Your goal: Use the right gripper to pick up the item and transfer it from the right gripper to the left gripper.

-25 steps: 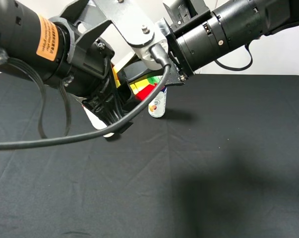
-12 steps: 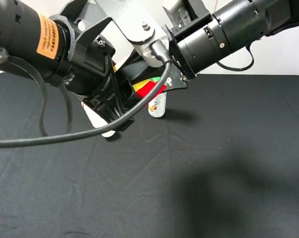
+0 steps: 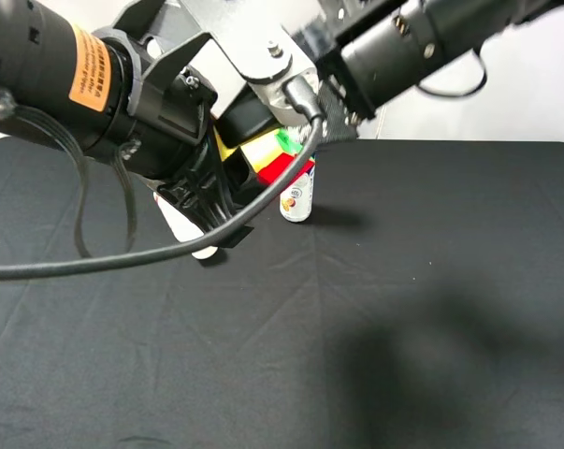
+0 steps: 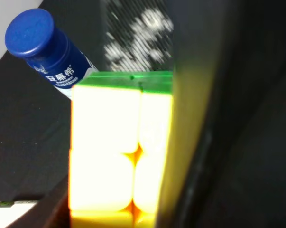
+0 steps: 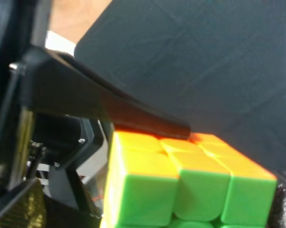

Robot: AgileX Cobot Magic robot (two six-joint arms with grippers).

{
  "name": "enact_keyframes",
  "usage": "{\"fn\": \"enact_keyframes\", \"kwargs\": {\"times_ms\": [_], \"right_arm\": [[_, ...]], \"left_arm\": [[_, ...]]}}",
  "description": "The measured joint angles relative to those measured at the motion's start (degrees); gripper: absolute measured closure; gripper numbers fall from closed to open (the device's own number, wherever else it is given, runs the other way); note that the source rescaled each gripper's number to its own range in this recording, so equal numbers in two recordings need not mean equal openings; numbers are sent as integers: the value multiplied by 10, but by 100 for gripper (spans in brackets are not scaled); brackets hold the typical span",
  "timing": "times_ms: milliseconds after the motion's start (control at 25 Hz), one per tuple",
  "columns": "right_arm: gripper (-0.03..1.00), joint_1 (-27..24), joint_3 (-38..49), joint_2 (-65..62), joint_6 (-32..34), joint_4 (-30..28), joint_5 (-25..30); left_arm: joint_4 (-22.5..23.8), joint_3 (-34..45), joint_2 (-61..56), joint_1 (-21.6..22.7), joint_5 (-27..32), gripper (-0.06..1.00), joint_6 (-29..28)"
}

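The item [image 3: 274, 161], a small cube with yellow, red, white and green faces, hangs above the black table, and my left gripper [image 3: 252, 157] is shut on it. In the left wrist view its yellow face [image 4: 116, 156] fills the middle, pressed against a dark finger [image 4: 204, 142]. In the right wrist view the cube [image 5: 185, 187] shows green and orange faces under the left gripper's black finger [image 5: 109, 107]. My right gripper [image 3: 336, 108] is still around the cube, but open.
A blue-capped bottle [image 3: 297, 196] stands upright on the black cloth [image 3: 403, 309] just below the cube, and it is also in the left wrist view [image 4: 43, 47]. A white bottle [image 3: 180, 224] stands mostly hidden behind the left arm.
My right gripper has opened, let go of the cube and moved only slightly. The cube stays in the left gripper, which has barely moved.
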Motion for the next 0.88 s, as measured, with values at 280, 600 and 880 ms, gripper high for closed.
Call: {"fn": "enact_keyframes", "kwargs": {"times_ms": [280, 600, 880], "right_arm": [[-3, 0, -67, 0, 36, -78, 44], [-3, -24, -80, 0, 36, -107, 70], [-3, -105, -80, 0, 36, -92, 83]], "left_arm": [[0, 0, 0, 0, 0, 94, 0], [0, 0, 0, 0, 0, 94, 0], [0, 0, 0, 0, 0, 94, 0]]}}
